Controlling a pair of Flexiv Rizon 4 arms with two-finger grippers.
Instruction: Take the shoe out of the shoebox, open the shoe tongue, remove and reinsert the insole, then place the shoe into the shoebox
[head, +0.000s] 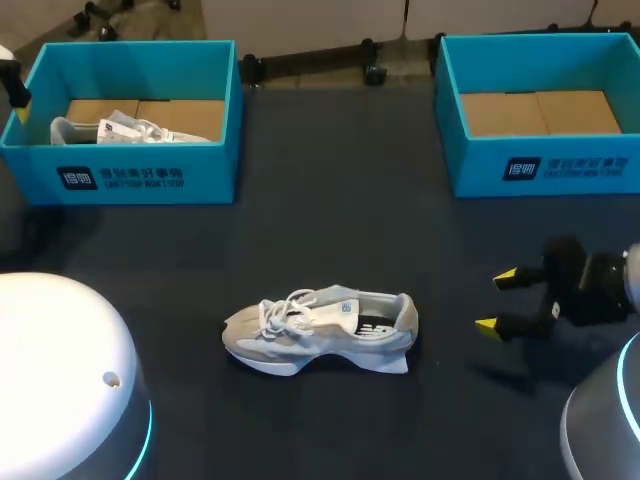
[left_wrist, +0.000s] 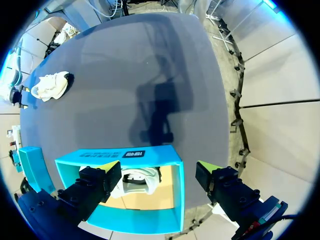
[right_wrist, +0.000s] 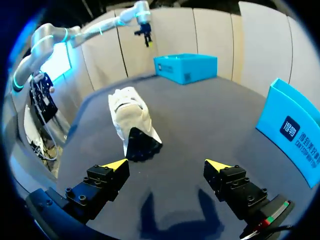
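Observation:
A grey and white sneaker with white laces rests on the dark table near the middle, toe to the left. My right gripper stands open to its right, apart from it. In the right wrist view the sneaker lies ahead of the open gripper, heel end nearest. A second white shoe lies in the left blue shoebox. My left gripper hangs open above that shoebox and the shoe in it. The right blue shoebox shows only its cardboard floor.
The two shoeboxes stand along the table's far side with a wide gap between them. The white bases of my arms fill the near corners. In the left wrist view the table sneaker is far from the gripper.

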